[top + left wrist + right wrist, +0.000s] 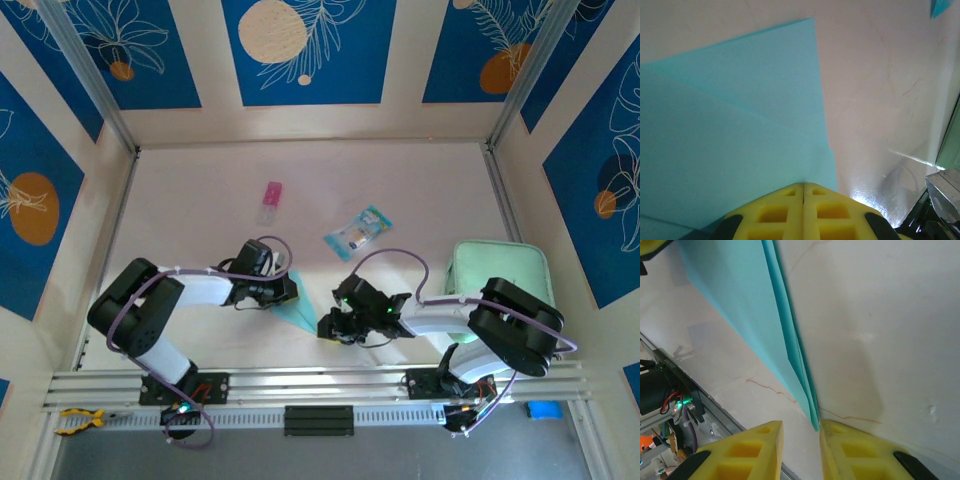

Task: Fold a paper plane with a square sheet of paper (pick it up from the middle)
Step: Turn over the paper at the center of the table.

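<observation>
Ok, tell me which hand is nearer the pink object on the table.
Left. The left hand sits almost straight toward the near edge from the pink object; the right hand lies further toward that edge and off to the right.

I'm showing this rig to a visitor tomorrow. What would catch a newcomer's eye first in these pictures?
First, the folded light-blue paper at the near middle of the table, between the two arms. Up close, the yellow left hand is shut over the paper, and the right hand is slightly open with the paper's pointed tip at its gap. Bold blue wall panels with leaf prints ring the table.
</observation>
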